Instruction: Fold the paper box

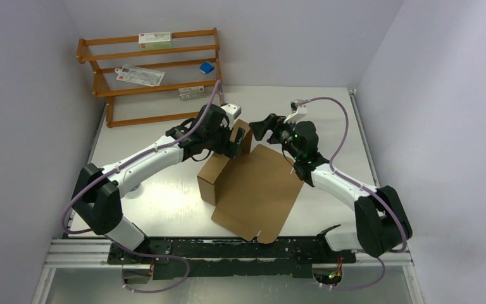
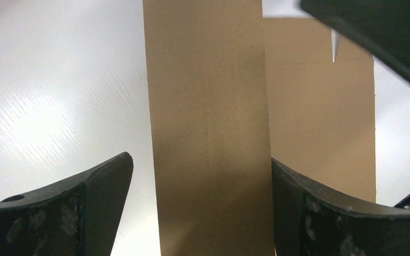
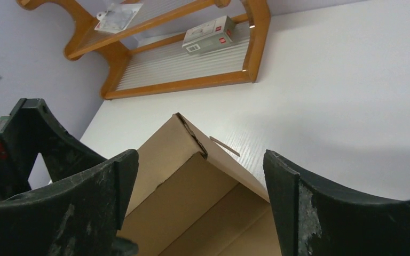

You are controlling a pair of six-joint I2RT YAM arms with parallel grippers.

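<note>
"Paper box: where do you have it?"

"Middle of the bench, half shaped. The big brown panel lies flat toward my near edge, one side wall is raised on the left, and an upright flap stands at the far end."

"And the left claw?"

"Spread wide, straddling the raised side wall. On its wrist feed the cardboard runs up between the fingers. One finger sits just beside the side wall's edge (touching or not, I can't tell) and the other is well apart from it. Nothing is pinched."

"Right claw?"

"Wide as well, holding nothing. It hangs over the far end of the box. A folded corner shows below it, between the two fingers and clear of both. Beyond it I see the wooden rack against the wall, with small white cartons on its shelves."
</note>
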